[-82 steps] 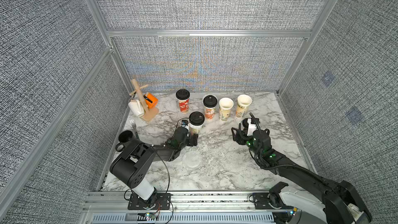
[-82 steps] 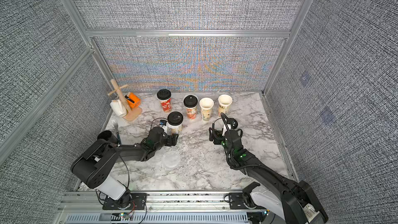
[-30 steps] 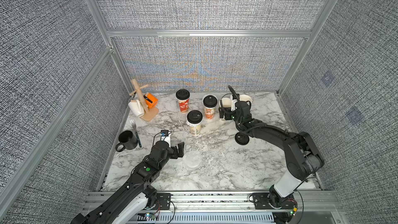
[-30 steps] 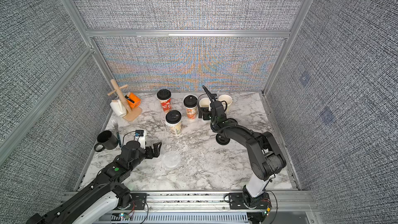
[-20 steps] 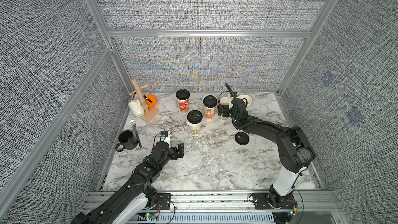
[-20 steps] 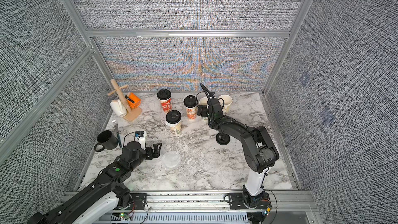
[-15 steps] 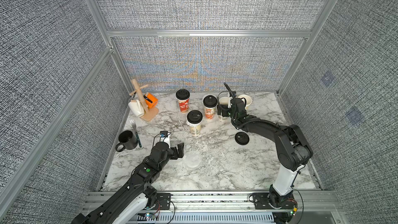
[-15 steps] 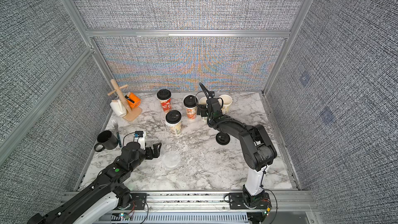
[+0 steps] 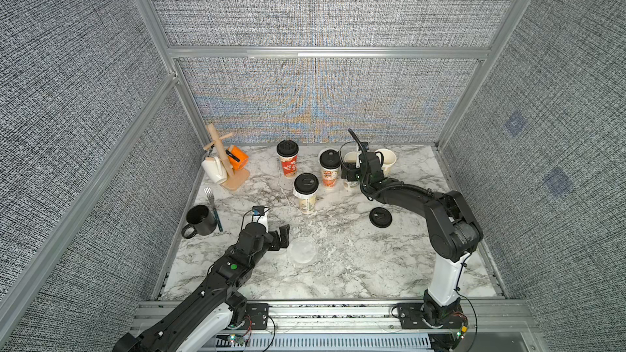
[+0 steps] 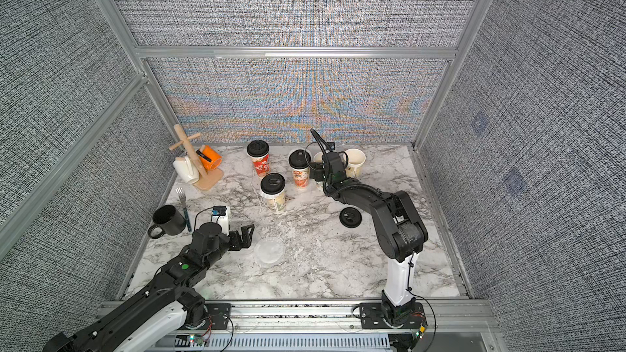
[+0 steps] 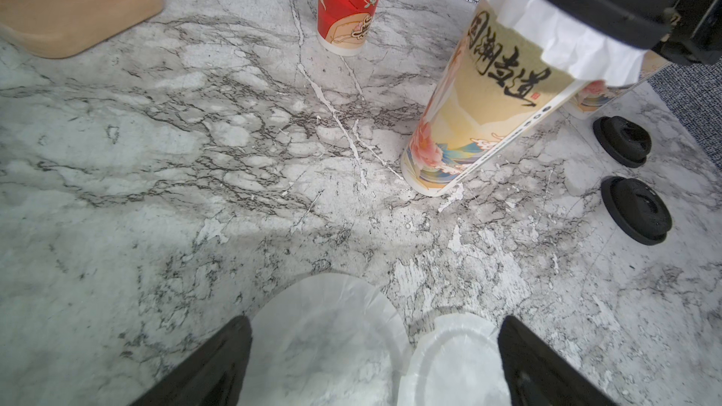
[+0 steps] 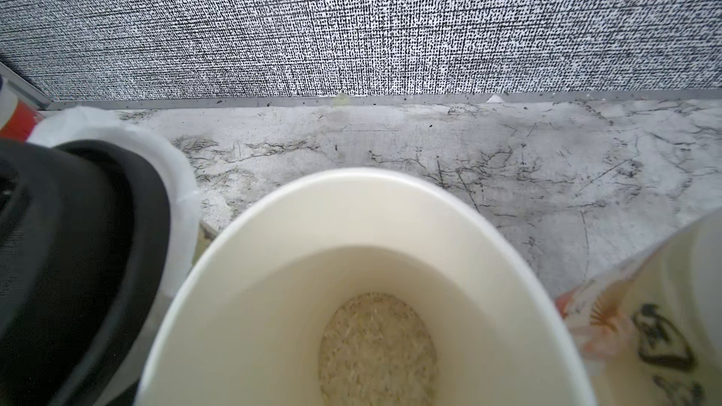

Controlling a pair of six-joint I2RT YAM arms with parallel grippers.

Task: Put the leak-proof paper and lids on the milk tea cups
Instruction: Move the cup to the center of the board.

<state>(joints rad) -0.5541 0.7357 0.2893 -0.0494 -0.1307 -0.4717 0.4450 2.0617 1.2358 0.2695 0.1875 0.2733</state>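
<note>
Top view. Right gripper [image 9: 350, 174]: gone from near to far, at open cup [image 9: 349, 156]; spread or pinching, cannot tell. Left gripper [image 9: 282, 239]: withdrawn near, spread beside paper [image 9: 301, 250].

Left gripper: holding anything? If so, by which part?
Nothing held. The left gripper is open, jaws wide apart; the leak-proof paper lies on the table before it.
</note>
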